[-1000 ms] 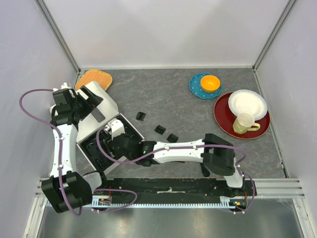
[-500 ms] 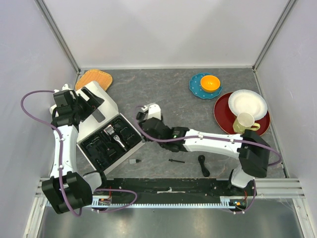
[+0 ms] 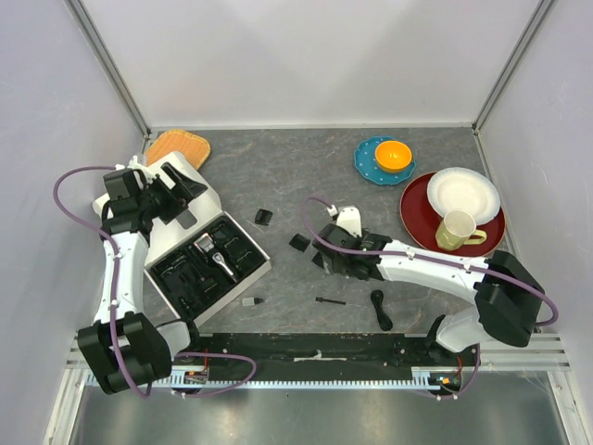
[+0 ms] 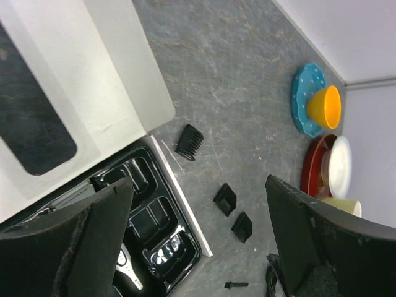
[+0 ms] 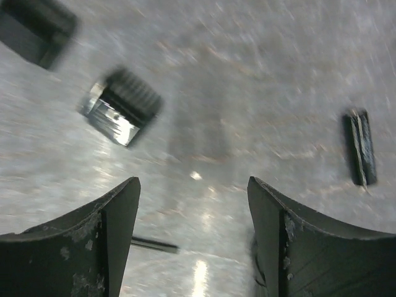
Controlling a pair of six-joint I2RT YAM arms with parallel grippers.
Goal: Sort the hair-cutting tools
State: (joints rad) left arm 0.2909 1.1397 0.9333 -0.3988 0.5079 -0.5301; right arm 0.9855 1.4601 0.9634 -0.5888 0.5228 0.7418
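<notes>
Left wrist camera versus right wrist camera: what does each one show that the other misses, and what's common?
Only the left wrist: the white box with its black tray, the blue plate, orange bowl and red plate. Only the right wrist: its own open claw, close over a blurred patch of table. Both: that grey table and small black comb guards, though I cannot match individual guards between the two views.
</notes>
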